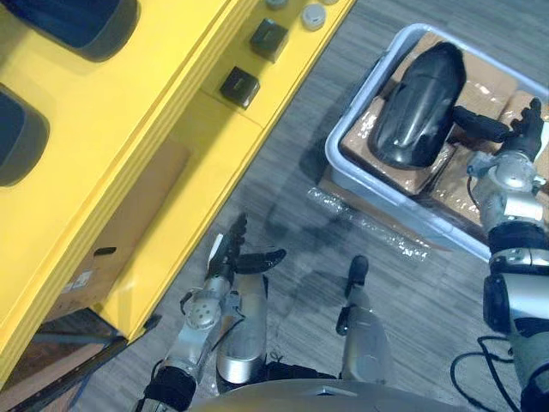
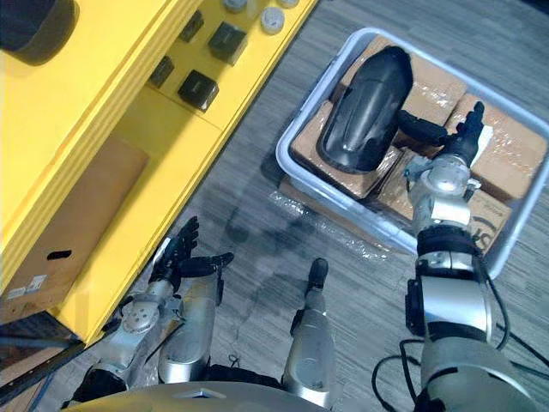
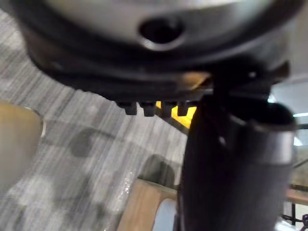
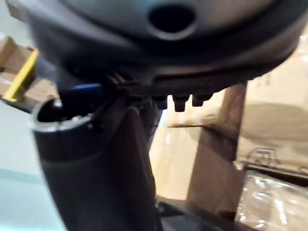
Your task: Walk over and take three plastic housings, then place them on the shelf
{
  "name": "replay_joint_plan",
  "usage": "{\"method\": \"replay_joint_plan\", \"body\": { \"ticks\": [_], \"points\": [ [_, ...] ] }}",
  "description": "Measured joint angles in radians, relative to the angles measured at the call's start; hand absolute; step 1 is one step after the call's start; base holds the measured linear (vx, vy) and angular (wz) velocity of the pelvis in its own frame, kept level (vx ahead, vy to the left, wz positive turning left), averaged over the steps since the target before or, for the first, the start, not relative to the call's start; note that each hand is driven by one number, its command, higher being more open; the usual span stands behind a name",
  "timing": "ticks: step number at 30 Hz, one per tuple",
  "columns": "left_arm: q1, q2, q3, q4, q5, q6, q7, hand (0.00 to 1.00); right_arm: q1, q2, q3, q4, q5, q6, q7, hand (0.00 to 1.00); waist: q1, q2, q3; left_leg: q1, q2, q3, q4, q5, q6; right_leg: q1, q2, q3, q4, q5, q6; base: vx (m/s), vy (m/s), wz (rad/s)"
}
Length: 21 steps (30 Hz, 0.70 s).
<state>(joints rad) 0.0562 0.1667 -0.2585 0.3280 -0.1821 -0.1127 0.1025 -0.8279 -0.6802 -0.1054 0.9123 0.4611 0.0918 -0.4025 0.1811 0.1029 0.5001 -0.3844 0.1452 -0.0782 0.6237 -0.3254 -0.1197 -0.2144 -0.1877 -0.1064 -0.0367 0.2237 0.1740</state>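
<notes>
I am holding my left hand (image 1: 230, 256) low over the grey floor (image 1: 300, 215), fingers straight and loose, gripping nothing, just beside the yellow shelf (image 1: 129, 129). Farther out, I am reaching my right hand (image 2: 461, 142) over the pale bin (image 1: 333, 153), fingers straight and spread wide, thumb pointing at the black plastic housing (image 2: 364, 107); I cannot tell whether it is touching. The housing is lying on wrapped cardboard boxes (image 2: 506, 150) inside the bin. Two dark rounded housings (image 1: 77, 21) are sitting on the shelf's top.
</notes>
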Motion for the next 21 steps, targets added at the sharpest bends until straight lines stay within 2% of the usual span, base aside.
{"method": "replay_joint_plan", "body": {
  "ticks": [1, 5, 6, 11, 14, 21],
  "points": [
    [-0.014, -0.005, -0.012, 0.029, -0.014, 0.0, 0.003, 1.0, -0.007, -0.013, 0.0, 0.033, 0.011, 0.018, 0.002, 1.0, 0.009, 0.009, 0.003, -0.009, -0.001, -0.002, 0.006, 0.0, 0.001, -0.009, 0.0, -0.001, 0.007, 0.0, 0.0, -0.09, 0.027, 0.02],
    [-0.021, -0.013, -0.024, 0.081, -0.054, -0.003, 0.016, 1.0, -0.064, -0.064, 0.058, 0.079, 0.014, 0.062, 0.049, 1.0, 0.012, 0.02, 0.007, -0.035, -0.004, -0.008, 0.031, -0.003, 0.005, -0.027, -0.002, -0.005, 0.021, 0.003, 0.001, -0.08, 0.023, 0.02],
    [-0.022, -0.013, -0.03, 0.097, -0.066, -0.009, 0.022, 1.0, -0.074, -0.086, 0.071, 0.097, 0.01, 0.075, 0.081, 0.0, 0.014, 0.025, 0.007, -0.045, -0.005, -0.014, 0.038, -0.003, 0.006, -0.03, -0.002, -0.013, 0.024, 0.003, 0.002, -0.09, 0.022, 0.09],
    [-0.03, -0.013, -0.042, 0.144, -0.094, -0.013, 0.027, 1.0, -0.099, -0.188, 0.124, 0.152, -0.138, 0.143, 0.197, 0.0, 0.036, 0.039, 0.011, -0.068, -0.015, -0.032, 0.036, 0.01, 0.004, -0.051, -0.01, -0.036, 0.041, -0.003, -0.006, -0.08, 0.017, 0.1],
    [-0.029, -0.011, -0.039, 0.146, -0.116, -0.019, 0.028, 1.0, -0.126, -0.234, 0.156, 0.198, -0.19, 0.176, 0.247, 0.0, 0.037, 0.041, 0.011, -0.082, -0.015, -0.044, 0.029, 0.023, 0.001, -0.065, -0.01, -0.048, 0.054, -0.008, -0.013, -0.04, 0.008, 0.09],
    [-0.029, -0.012, -0.035, 0.14, -0.135, -0.041, 0.021, 1.0, -0.15, -0.247, 0.182, 0.234, -0.307, 0.237, 0.285, 0.0, 0.04, 0.044, 0.009, -0.071, -0.011, -0.063, -0.008, 0.051, -0.012, -0.06, -0.004, -0.066, 0.055, -0.005, -0.009, 0.01, 0.001, 0.08]
  ]
}}
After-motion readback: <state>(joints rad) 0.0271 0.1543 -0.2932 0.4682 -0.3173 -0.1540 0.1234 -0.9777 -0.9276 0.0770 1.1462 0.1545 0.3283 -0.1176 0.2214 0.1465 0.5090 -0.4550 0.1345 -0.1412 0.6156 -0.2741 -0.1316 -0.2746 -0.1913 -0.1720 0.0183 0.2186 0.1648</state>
